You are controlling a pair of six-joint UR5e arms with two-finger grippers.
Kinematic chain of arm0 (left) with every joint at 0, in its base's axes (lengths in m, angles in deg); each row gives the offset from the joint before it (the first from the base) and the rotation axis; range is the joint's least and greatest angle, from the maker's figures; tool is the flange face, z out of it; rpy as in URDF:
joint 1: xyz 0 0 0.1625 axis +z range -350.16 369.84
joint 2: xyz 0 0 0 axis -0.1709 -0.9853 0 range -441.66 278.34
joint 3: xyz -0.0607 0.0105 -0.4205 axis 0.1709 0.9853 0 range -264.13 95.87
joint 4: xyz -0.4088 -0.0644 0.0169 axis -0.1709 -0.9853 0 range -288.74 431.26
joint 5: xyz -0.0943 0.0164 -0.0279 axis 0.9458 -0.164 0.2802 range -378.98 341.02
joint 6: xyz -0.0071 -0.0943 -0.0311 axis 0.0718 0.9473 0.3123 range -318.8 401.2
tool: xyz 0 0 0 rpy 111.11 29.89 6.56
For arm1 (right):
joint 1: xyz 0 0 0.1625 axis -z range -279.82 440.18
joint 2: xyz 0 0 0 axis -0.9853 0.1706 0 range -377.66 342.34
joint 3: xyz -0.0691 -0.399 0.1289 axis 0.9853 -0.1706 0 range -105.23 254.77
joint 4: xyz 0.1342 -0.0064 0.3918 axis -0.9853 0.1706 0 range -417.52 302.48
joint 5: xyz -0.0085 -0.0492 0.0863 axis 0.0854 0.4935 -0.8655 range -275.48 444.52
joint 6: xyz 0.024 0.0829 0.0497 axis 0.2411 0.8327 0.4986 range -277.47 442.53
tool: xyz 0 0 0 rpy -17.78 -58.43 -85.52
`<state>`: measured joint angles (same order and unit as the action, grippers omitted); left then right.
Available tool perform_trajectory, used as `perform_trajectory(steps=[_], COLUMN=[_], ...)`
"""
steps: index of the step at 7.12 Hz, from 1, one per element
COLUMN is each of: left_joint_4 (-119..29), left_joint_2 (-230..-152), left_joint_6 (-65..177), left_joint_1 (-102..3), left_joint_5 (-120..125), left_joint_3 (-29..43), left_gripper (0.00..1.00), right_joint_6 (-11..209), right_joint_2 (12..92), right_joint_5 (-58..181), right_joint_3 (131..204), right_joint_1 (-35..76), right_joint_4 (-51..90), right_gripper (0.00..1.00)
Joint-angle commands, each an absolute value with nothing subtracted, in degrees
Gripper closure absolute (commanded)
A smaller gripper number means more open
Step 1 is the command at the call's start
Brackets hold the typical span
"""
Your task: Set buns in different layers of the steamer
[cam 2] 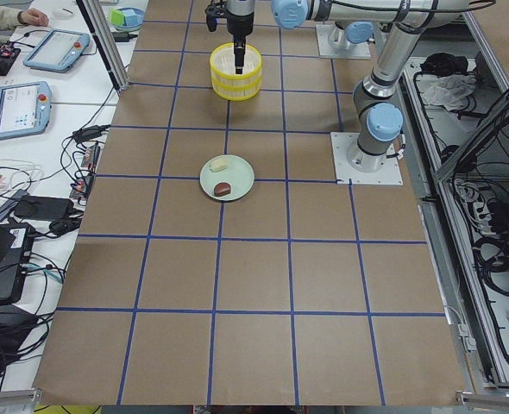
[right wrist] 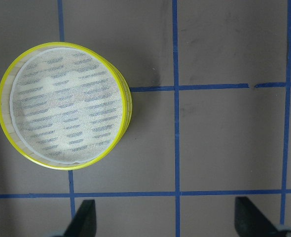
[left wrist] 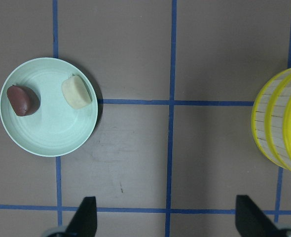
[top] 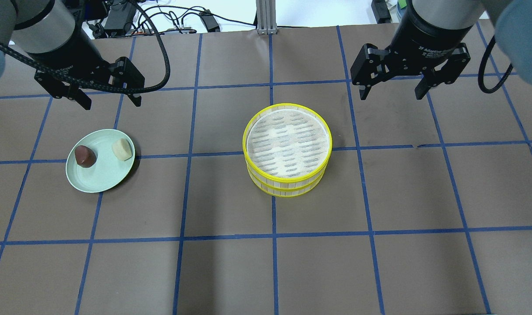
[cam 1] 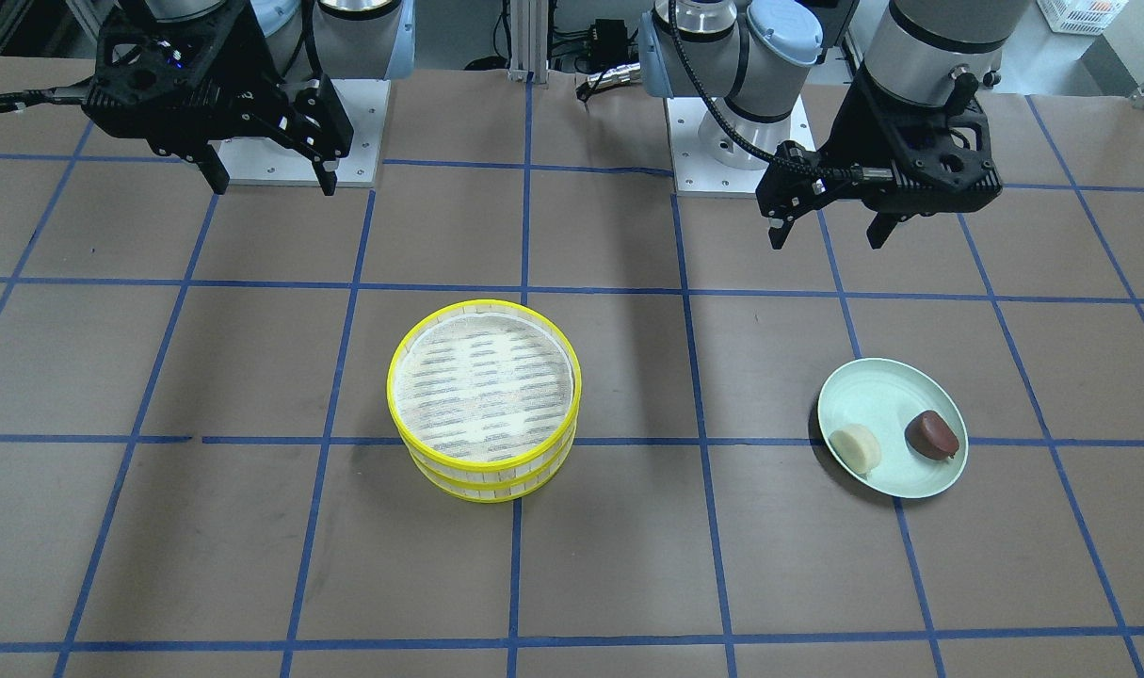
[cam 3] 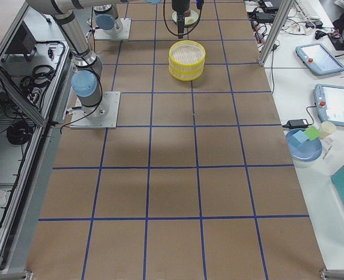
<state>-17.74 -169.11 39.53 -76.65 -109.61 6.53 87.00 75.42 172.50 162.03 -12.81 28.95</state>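
The desk [top: 230, 271] before me wears brown paper crossed by a grid of blue tape lines [top: 272, 238]. A pale green plate [top: 101, 178] sits at about nine o'clock from the desk's middle, covering a crossing of the tape. At twelve o'clock, on the far edge, stands an aluminium post [top: 264, 17], with black cables [top: 178, 29] lying at eleven o'clock. On the white side table beyond lie one teach pendant [cam 3: 319, 58] at twelve o'clock, a second teach pendant [cam 3: 337, 105] at one o'clock, and a blue bowl [cam 3: 303, 150] of coloured blocks toward two o'clock.
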Motion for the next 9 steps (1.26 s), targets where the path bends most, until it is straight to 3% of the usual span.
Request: perform_trajectory(steps=[1, 9], left_joint_4=[-17.8, -18.5], left_joint_2=[-168.9, -168.9], left_joint_6=[39.5, 39.4], left_joint_1=[-76.8, -76.5], left_joint_5=[-109.7, -109.9], left_joint_3=[6.4, 6.4], left_gripper=[0.00, 0.00], right_joint_6=[86.8, 86.4], right_joint_2=[75.4, 75.5], right_joint_5=[172.5, 172.4], right_joint_3=[162.0, 162.3], right_joint_1=[-12.8, -12.8], right_joint_4=[28.9, 28.7], right_gripper=[0.00, 0.00])
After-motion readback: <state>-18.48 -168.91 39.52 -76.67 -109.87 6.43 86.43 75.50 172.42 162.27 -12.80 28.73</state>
